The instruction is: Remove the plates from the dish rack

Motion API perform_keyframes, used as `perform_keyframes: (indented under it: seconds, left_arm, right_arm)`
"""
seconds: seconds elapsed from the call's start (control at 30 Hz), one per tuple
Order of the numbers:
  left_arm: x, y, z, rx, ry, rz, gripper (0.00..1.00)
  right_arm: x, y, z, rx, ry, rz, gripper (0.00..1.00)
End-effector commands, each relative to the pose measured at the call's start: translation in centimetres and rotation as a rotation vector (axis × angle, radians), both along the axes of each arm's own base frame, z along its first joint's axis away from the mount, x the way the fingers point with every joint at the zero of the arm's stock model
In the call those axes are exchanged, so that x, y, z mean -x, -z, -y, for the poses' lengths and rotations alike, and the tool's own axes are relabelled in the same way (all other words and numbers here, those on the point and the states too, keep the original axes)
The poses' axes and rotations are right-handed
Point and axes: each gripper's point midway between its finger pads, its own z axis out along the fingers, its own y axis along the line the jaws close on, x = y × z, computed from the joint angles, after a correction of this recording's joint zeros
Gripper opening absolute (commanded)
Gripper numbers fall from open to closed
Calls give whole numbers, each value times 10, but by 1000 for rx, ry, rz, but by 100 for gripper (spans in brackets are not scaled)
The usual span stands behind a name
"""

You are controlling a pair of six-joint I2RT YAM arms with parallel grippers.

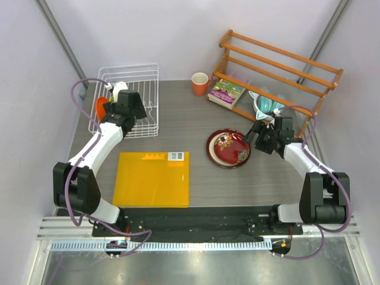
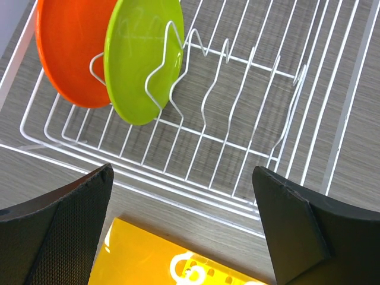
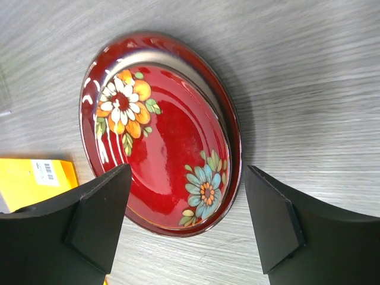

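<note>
The white wire dish rack (image 1: 148,101) stands at the back left. In the left wrist view the orange plate (image 2: 71,47) and the lime green plate (image 2: 142,59) stand upright side by side in the rack's (image 2: 261,68) left slots. The orange plate (image 1: 102,107) shows partly in the top view. My left gripper (image 1: 136,113) (image 2: 183,178) is open and empty over the rack's near edge. The dark red flowered plate (image 1: 228,148) (image 3: 160,130) lies face up on the table. My right gripper (image 1: 255,135) (image 3: 189,172) is open and empty just above the plate's right rim.
A yellow flat board (image 1: 153,178) (image 2: 166,261) lies near the front, below the rack. An orange mug (image 1: 200,83), a book (image 1: 225,93), teal items (image 1: 267,104) and the orange slatted shelf (image 1: 279,59) are at the back right.
</note>
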Motion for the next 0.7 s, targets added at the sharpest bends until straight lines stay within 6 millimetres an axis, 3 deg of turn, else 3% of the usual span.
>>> perform_keyframes:
  seconds: [0.0,0.13,0.47,0.67]
  left_arm:
    - [-14,-20,-9,2,-36,63,100]
    - [-19,-19,-23,-46,-91,58,100]
    - [-46,-20,-78,-98,-211,66,99]
    - [-65,-4,-87,-60,-177,30,99]
  right_arm:
    - [-11,-33,13,63,42,112,83]
    - [-9,-41,14,65,47,139,84]
    - [-3,-26,10,54,22,98,84]
    - [-5,-18,9,55,12,76,84]
